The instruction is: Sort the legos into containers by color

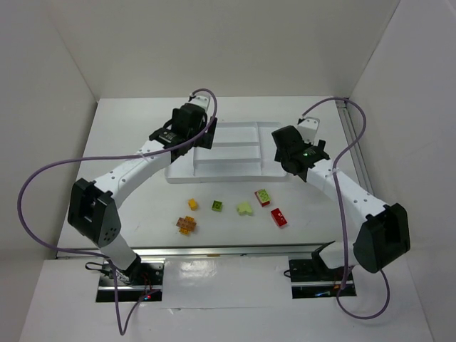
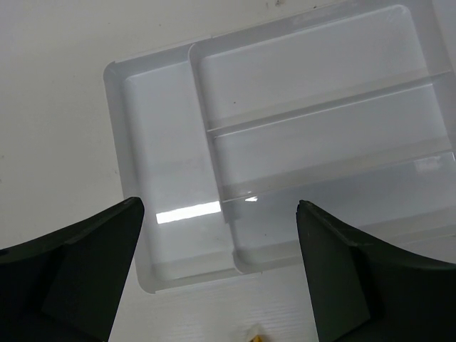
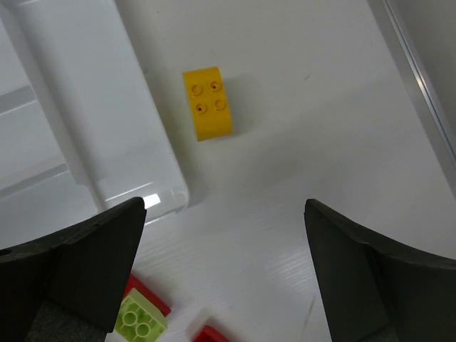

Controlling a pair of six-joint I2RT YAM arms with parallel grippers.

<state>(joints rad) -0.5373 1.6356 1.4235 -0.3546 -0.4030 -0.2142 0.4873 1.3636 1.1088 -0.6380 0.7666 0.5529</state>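
The white divided tray (image 1: 235,148) lies at the table's middle back, its compartments holding nothing that I can see. Loose legos lie in front of it: a small yellow one (image 1: 192,204), a green one (image 1: 216,206), a pale green one (image 1: 246,209), a red brick topped with pale green (image 1: 263,197), a red one (image 1: 279,217) and an orange cluster (image 1: 186,225). Another yellow brick (image 3: 207,102) sits just right of the tray (image 3: 92,107). My left gripper (image 2: 219,205) hangs open over the tray's left end (image 2: 171,142). My right gripper (image 3: 224,204) hangs open beside the tray's right end.
White walls enclose the table on three sides. A metal rail (image 1: 354,142) runs along the right edge. Purple cables (image 1: 43,178) loop from both arms. The arm bases are bolted at the near edge (image 1: 228,249).
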